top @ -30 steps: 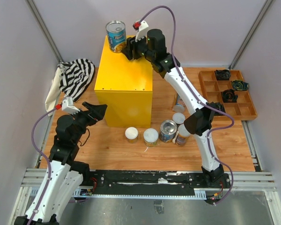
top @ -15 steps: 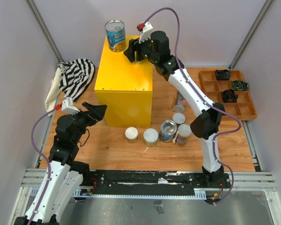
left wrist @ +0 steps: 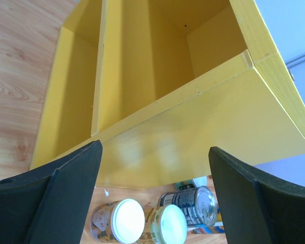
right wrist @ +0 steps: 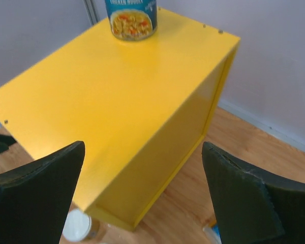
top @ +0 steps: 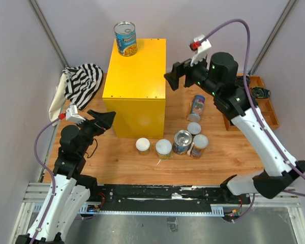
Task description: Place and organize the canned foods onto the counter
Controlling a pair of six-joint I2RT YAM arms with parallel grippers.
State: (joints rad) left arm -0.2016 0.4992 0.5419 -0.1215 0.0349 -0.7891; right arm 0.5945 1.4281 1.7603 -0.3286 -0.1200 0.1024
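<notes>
My right hand (top: pixel 172 80) hangs released and empty just right of the yellow bench (top: pixel 134 76); my left hand (top: pixel 104 120) is spread, empty, near its front left corner; one blue can (top: pixel 125 38) stands on its far left corner; the other cans (top: pixel 183 141) are on the wood in front and to the right. I judge them stiff, smooth and fairly heavy, best pinched across the sides at mid-height. My right wrist view cuts off the blue can's top; the labels blur.

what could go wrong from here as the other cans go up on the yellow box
1. The soup can stands right at the far left corner of the yellow box; a bump while setting down the next can could push it off.
2. The cans in front of the box sit packed together, so the open right gripper may knock neighbours over when reaching for one.
</notes>
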